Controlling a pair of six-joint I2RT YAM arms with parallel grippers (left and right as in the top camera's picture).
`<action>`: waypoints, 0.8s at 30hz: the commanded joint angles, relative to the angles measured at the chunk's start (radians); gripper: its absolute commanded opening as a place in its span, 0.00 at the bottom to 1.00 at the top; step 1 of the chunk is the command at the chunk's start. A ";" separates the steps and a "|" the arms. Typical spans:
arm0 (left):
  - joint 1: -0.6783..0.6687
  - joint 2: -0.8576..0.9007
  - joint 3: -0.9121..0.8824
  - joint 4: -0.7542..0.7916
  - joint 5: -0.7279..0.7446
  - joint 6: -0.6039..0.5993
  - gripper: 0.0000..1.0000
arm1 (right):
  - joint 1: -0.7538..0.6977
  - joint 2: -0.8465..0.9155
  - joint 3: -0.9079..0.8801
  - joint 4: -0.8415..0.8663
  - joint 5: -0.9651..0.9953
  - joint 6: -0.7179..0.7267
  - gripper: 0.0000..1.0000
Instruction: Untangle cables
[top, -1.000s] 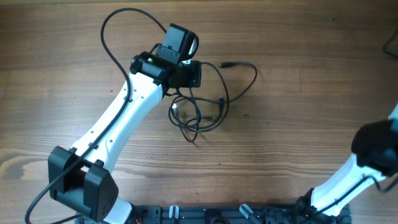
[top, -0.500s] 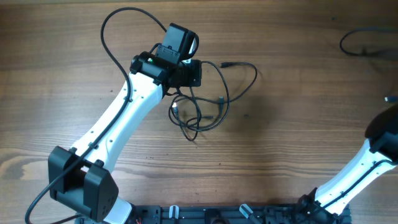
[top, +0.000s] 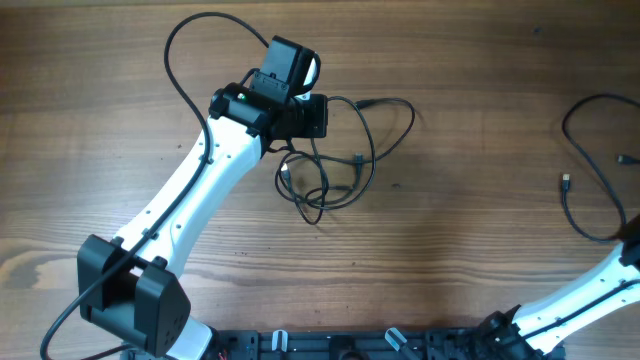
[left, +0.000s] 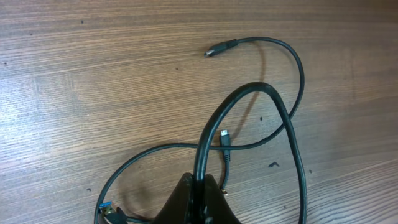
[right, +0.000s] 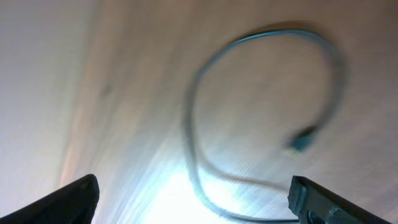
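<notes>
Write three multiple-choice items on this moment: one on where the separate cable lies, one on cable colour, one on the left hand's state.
1. In the overhead view, the loose cable lies:
A. under the left arm's base
B. near the table's right edge
C. at the near-left corner

2. The tangled cables are:
A. black
B. red
C. white

3. The left hand is:
A. open above bare wood
B. out of every view
C. shut on a cable loop

Answers:
1 B: it curves alone at the right side, apart from the tangle.
2 A: every strand in the pile reads black against the brown wood.
3 C: the left wrist view shows the loop rising from between the closed fingers.
</notes>
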 joint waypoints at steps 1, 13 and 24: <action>0.000 -0.008 0.004 0.018 0.020 -0.008 0.04 | 0.143 -0.100 0.006 -0.078 -0.210 -0.221 1.00; 0.182 -0.369 0.158 0.262 -0.056 -0.396 0.04 | 0.800 -0.129 0.006 -0.192 -0.443 -0.603 0.95; 0.216 -0.289 0.157 0.091 -0.569 -0.870 0.04 | 1.189 -0.193 0.006 0.008 -0.290 -0.469 0.85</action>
